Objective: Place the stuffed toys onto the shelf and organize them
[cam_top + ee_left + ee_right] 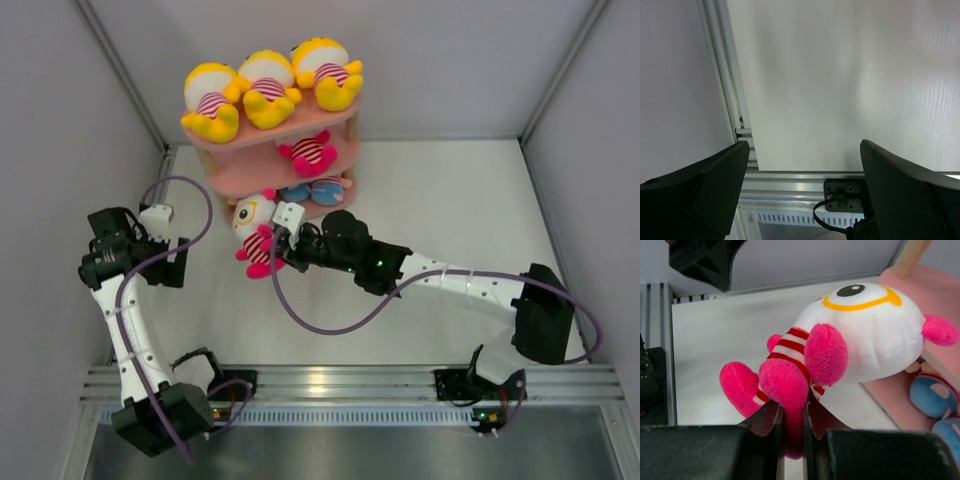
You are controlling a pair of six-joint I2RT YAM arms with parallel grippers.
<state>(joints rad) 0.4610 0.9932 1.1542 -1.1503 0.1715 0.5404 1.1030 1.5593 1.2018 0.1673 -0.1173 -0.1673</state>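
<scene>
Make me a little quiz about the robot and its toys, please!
1. How many yellow toys sit on the top board of the shelf?
2. True or false: the left gripper holds a toy.
3. The right gripper pinches the white-headed toy by: A) its head, B) a pink limb, C) its eye.
Key: 1) three; 2) false, it is open and empty; 3) B.

Fuzzy cloth toy (860, 340); matt shelf (940, 290), wooden upright (910, 255).
</scene>
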